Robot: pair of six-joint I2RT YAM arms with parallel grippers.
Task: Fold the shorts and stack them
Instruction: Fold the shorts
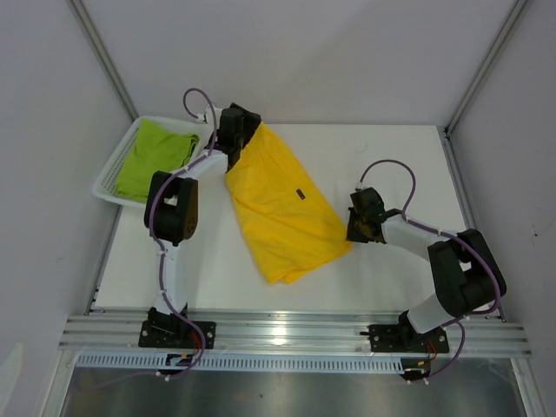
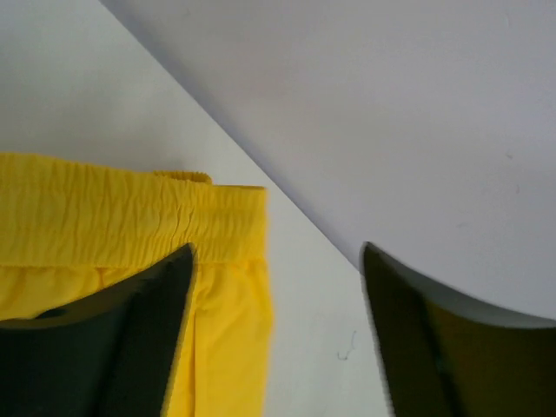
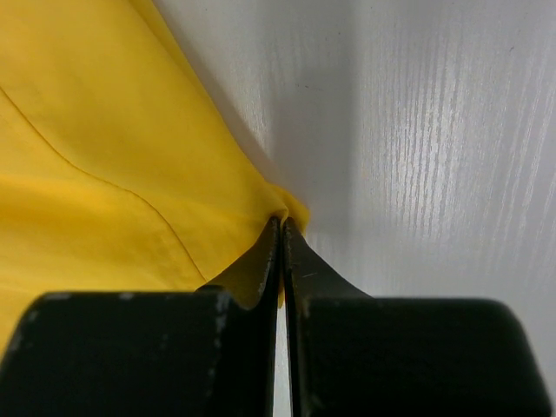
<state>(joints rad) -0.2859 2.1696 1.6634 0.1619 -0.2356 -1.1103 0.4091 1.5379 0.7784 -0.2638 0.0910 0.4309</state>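
The yellow shorts (image 1: 282, 208) lie spread on the white table, with a small dark label showing. My left gripper (image 1: 246, 123) is open at their far waistband corner. In the left wrist view the elastic waistband (image 2: 130, 221) lies under the left finger (image 2: 130, 339), and the gripper (image 2: 276, 291) holds nothing. My right gripper (image 1: 354, 228) is shut on the shorts' right corner. In the right wrist view its jaws (image 3: 282, 224) pinch a fold of yellow cloth (image 3: 104, 156). The lime green shorts (image 1: 156, 156) lie in the basket at the far left.
The white mesh basket (image 1: 111, 178) stands at the table's far left corner. Grey walls close in the back and sides. A metal rail (image 1: 287, 330) runs along the near edge.
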